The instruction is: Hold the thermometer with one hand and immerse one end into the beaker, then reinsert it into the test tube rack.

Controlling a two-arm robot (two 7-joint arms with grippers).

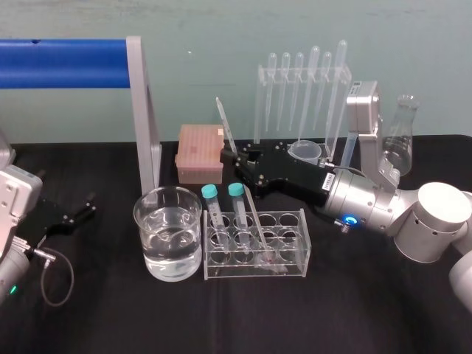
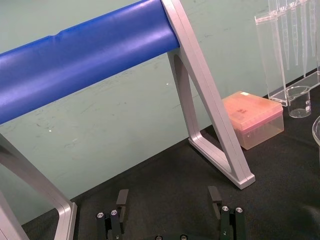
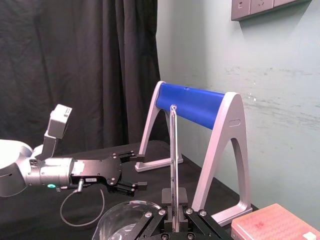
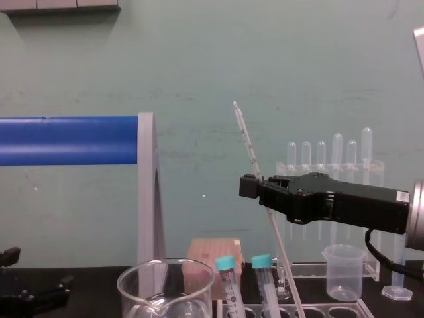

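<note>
Bright, even light (hardly any shadows); small glints on the beaker.

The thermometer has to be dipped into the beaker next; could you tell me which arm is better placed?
Right. The right gripper is shut on the thermometer, whose lower end stands in the test tube rack beside the beaker. The left gripper rests open, well off to the left.

Beaker left of test tube rack
</note>
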